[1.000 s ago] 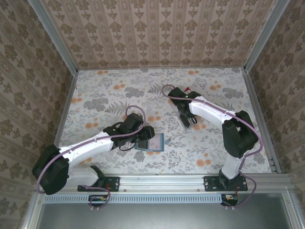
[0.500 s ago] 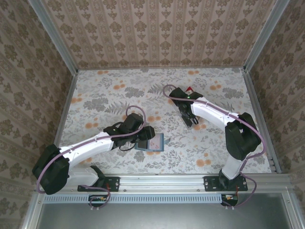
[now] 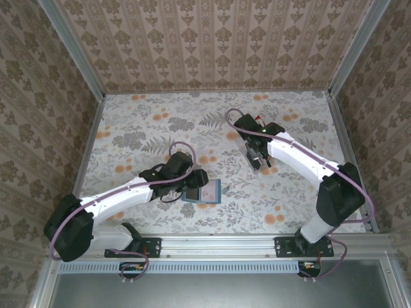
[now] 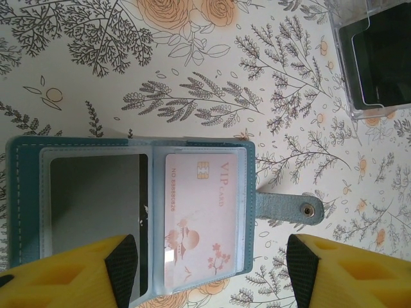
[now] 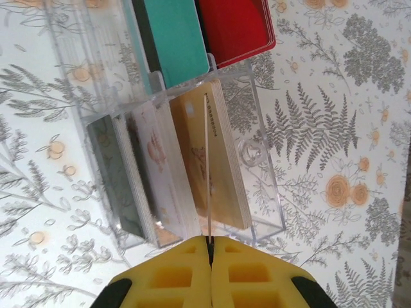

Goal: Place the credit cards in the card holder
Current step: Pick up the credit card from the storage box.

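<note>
Card (image 5: 207, 179) edge-on, pinched between right jaws

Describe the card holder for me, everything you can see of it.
The card holder is a dark teal, leather-looking wallet lying open on the floral tabletop. Clear sleeves line it: one holds a pink VIP card, the other looks dark. Its snap strap sticks out sideways. The open left gripper is over it; contact unclear.

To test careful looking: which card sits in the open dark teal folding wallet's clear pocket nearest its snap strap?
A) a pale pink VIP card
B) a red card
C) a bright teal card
A: the left wrist view shows a pale pink plastic VIP card inside that pocket of the dark teal folding card holder.
</note>
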